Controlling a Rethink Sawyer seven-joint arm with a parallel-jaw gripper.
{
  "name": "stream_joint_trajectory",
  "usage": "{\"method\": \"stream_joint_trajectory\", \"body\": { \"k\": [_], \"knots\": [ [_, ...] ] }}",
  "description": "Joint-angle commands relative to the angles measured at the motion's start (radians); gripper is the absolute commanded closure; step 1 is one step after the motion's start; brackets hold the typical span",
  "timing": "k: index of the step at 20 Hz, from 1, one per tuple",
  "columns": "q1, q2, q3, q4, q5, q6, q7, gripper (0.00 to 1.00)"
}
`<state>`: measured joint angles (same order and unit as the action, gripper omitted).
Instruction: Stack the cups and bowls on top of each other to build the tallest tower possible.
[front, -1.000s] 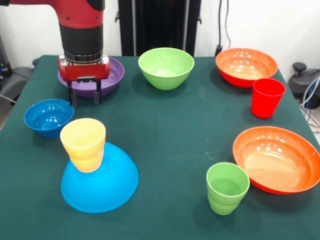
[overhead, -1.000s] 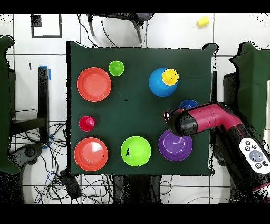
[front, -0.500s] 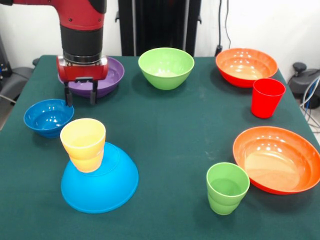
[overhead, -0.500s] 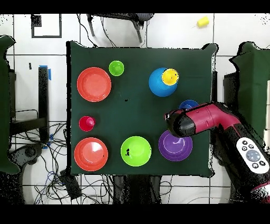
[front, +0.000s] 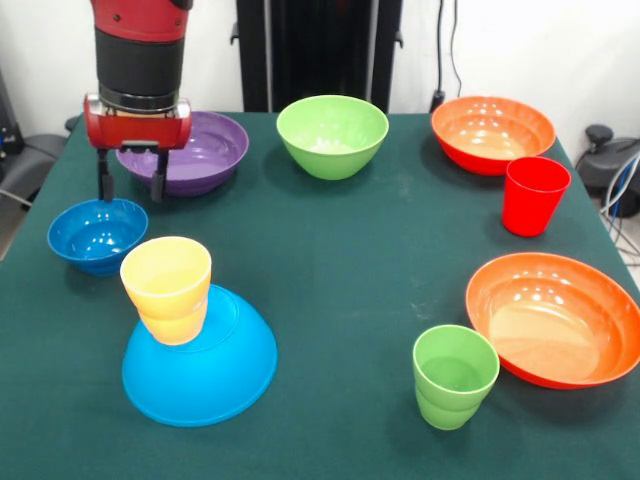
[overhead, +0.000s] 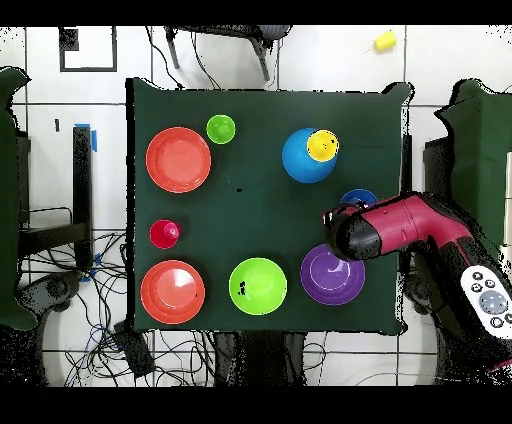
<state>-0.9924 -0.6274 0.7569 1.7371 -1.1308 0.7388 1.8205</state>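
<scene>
While my fingers hang spread and empty, the gripper sits above the gap between the small dark blue bowl and the purple bowl, touching neither. Overhead, my arm covers most of the dark blue bowl. Nearer the camera on the green bench stands the tower: large light-blue bowl upside down, one yellow cup on its dome, off-centre toward its left side. Green bowl just right of the purple one. Far right corner, an orange bowl with the red cup just before it. Second orange bowl near right, green cup beside it.
</scene>
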Motion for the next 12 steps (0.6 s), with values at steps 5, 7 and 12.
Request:
{"method": "stream_joint_trajectory", "body": {
  "k": [5,7,12],
  "knots": [
    [0.030,0.083,-0.053,-0.064,-0.120,-0.034,-0.326,0.00],
    [0.041,0.098,-0.063,-0.071,-0.132,-0.035,-0.308,0.00],
    [0.038,0.107,-0.054,-0.075,-0.122,-0.030,-0.314,0.00]
  ]
}}
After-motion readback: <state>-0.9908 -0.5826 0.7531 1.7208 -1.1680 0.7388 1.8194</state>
